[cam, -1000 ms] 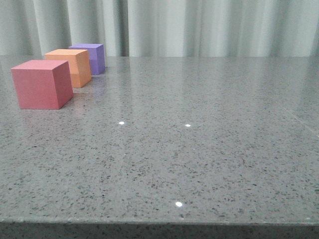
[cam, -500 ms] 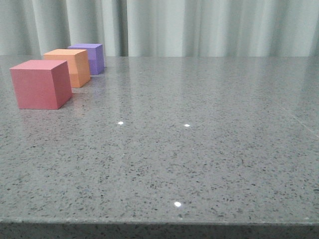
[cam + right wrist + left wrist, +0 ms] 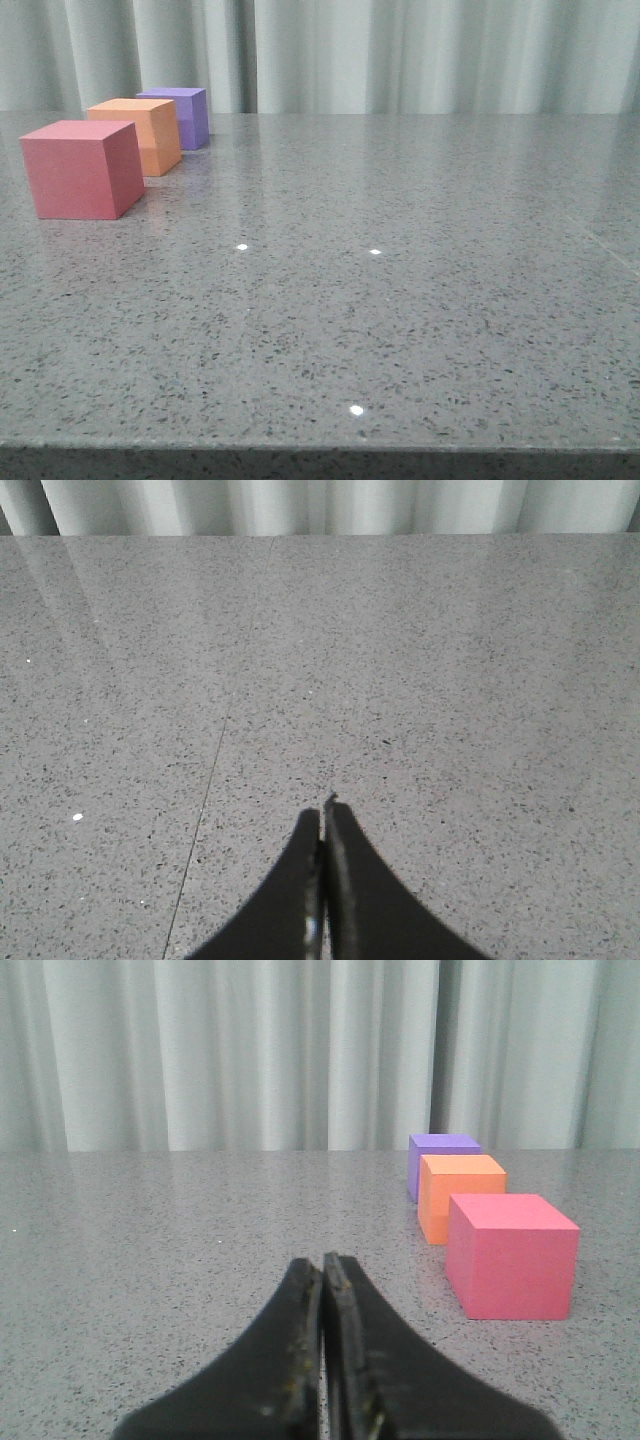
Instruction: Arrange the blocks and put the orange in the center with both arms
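Note:
Three cubes stand in a row at the table's far left in the front view: a pinkish-red cube [image 3: 80,168] nearest, an orange cube [image 3: 142,135] behind it in the middle, and a purple cube [image 3: 184,115] farthest. All three also show in the left wrist view: red [image 3: 512,1255], orange [image 3: 458,1193], purple [image 3: 440,1156]. My left gripper [image 3: 322,1260] is shut and empty, low over the table, apart from the red cube. My right gripper [image 3: 323,808] is shut and empty over bare table. Neither gripper shows in the front view.
The grey speckled table [image 3: 400,300] has its front edge at the bottom of the front view. A pale curtain [image 3: 400,50] hangs behind its far edge. A thin seam line [image 3: 205,790] runs across the table beside my right gripper.

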`<state>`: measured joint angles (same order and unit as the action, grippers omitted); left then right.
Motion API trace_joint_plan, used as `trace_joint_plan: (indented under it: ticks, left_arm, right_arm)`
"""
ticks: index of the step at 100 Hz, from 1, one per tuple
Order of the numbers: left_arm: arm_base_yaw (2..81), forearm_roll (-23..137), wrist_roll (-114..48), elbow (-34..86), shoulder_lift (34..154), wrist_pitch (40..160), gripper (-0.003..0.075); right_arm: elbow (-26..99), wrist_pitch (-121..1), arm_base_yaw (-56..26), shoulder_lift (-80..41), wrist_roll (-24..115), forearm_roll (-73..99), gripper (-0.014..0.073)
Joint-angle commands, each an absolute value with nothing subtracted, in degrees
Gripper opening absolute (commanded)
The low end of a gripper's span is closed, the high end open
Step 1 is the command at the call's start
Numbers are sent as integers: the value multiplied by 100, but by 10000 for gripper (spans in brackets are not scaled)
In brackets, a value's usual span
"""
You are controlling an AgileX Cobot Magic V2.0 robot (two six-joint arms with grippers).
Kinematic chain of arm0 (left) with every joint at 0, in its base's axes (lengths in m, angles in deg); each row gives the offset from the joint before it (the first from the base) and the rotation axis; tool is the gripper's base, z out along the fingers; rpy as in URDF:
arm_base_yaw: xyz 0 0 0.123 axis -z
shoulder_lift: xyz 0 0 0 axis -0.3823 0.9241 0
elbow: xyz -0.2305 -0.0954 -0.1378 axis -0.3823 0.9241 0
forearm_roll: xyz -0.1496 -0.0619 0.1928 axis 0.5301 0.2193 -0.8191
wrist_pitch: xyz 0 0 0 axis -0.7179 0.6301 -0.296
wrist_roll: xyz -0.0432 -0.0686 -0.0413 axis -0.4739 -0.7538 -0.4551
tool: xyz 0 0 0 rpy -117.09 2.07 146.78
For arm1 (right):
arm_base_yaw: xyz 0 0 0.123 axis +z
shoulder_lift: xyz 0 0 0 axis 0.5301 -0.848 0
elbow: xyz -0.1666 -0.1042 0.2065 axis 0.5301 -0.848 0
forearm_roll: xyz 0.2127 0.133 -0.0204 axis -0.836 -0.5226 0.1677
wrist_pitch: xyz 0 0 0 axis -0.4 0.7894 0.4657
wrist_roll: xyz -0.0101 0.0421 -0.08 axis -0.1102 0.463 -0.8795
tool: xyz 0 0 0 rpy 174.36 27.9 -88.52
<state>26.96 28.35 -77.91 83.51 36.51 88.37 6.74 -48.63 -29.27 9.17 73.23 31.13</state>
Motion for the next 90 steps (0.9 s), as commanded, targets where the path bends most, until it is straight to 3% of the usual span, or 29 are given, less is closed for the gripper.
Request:
trace_joint_plan:
  ticks: [1, 34, 70, 90]
  left_arm:
    - [2704, 2835, -7801, 8582, 3440, 8360, -20]
    - [2704, 2835, -7801, 8582, 3440, 8360, -20]
    - [2704, 2835, -7801, 8582, 3440, 8360, -20]
    - [2704, 2835, -7801, 8582, 3440, 8360, -20]
  right_arm:
    - [810, -5290, -2966, 907, 7299, 3114, -69]
    - [615, -5533, -2966, 1338, 7299, 3127, -69]
    - [-1217, -7270, -2959, 2932, 7299, 3120, -69]
    - [-1958, -7608, -2959, 3586, 7299, 3115, -69]
